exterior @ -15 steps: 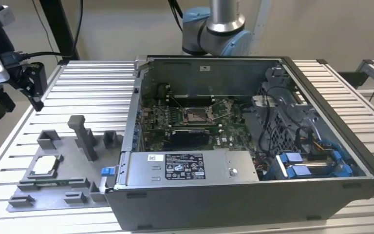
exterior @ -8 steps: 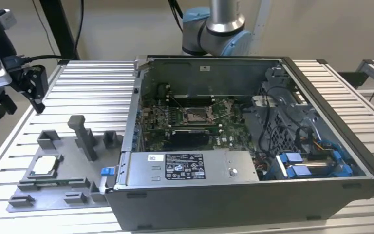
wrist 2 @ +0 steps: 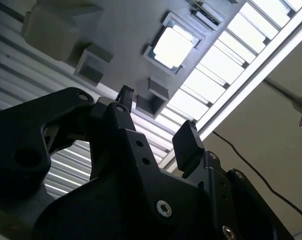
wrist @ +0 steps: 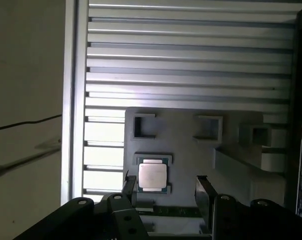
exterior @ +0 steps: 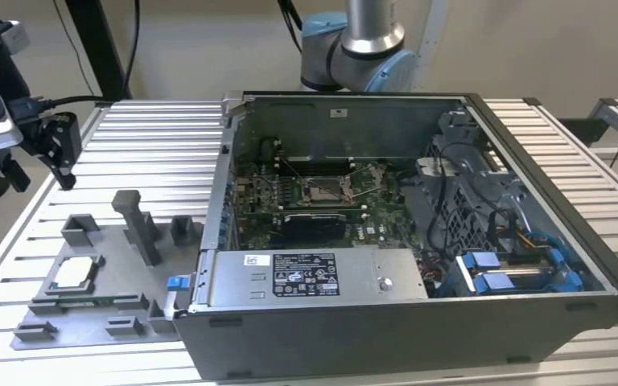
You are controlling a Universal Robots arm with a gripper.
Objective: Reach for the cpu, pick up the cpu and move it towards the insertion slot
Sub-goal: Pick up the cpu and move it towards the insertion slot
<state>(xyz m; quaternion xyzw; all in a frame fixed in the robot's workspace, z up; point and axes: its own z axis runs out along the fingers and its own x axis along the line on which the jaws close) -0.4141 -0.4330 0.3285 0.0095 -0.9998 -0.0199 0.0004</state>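
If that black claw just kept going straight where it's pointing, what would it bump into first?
Probably the small silvery square cpu in its grey plastic fixture; the open end effector aims roughly there, depth unclear.

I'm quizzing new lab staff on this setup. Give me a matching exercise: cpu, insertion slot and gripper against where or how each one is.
1 cpu
2 insertion slot
3 gripper

A inside the open computer case
B open, holding nothing
C lying in the grey fixture

Pairs: 1-C, 2-A, 3-B.
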